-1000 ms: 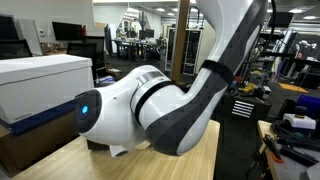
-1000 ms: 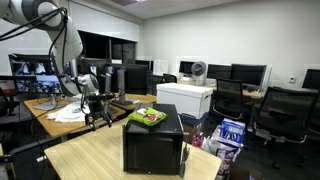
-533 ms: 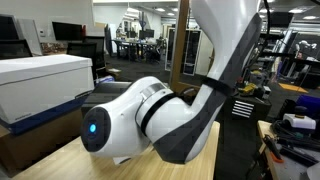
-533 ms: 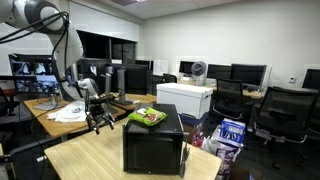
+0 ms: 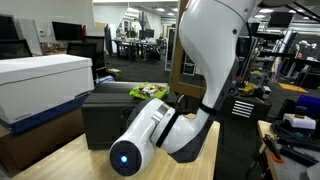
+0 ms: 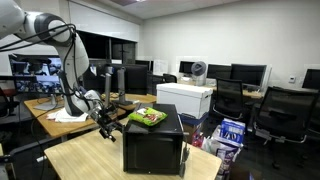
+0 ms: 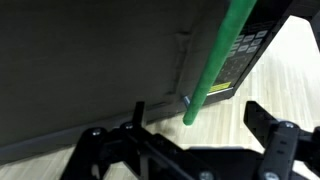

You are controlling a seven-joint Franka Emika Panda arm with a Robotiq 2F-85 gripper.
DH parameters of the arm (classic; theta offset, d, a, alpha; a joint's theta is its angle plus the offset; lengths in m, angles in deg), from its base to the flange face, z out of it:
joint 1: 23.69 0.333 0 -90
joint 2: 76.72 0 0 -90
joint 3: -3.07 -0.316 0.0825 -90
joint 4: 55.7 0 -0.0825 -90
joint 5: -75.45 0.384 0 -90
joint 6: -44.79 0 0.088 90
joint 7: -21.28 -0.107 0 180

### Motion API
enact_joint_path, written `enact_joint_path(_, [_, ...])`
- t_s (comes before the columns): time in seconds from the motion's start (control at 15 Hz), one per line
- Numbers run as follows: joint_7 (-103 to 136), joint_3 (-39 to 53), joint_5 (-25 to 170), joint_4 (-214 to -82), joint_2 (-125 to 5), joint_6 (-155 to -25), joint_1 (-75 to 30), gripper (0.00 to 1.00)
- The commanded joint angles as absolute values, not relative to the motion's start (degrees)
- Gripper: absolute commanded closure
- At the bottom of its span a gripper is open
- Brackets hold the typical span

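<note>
My gripper is open and empty, its two black fingers spread wide over the light wooden table. It is close to the side of a black box. A green rod-like thing slants down in front of the box and ends between the fingers, touching neither. In an exterior view the gripper hangs low beside the black box, which carries a green snack bag on top. The box and bag also show behind my arm.
A white lidded storage box stands behind the black box, also seen in an exterior view. Desks with monitors, office chairs and a cluttered side table surround the wooden table.
The arm has swung and lowered toward the black box. The gripper has come closer to its side, and the arm's wrist has turned, uncovering the box and bag.
</note>
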State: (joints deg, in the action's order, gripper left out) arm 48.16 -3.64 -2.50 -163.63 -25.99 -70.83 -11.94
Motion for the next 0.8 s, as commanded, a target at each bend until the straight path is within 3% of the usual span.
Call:
enact_joint_path(0.0, [42.6, -1.2, -10.1, -161.1, -22.3, -68.7, -10.8, 0.00])
enact_joint_path(0.67, [40.2, -0.2, -11.6, -156.3, -13.2, -54.7, -11.0, 0.00])
enact_joint_path(0.73, [41.2, -0.3, -11.5, -155.8, -12.7, -53.4, -11.1, 0.20])
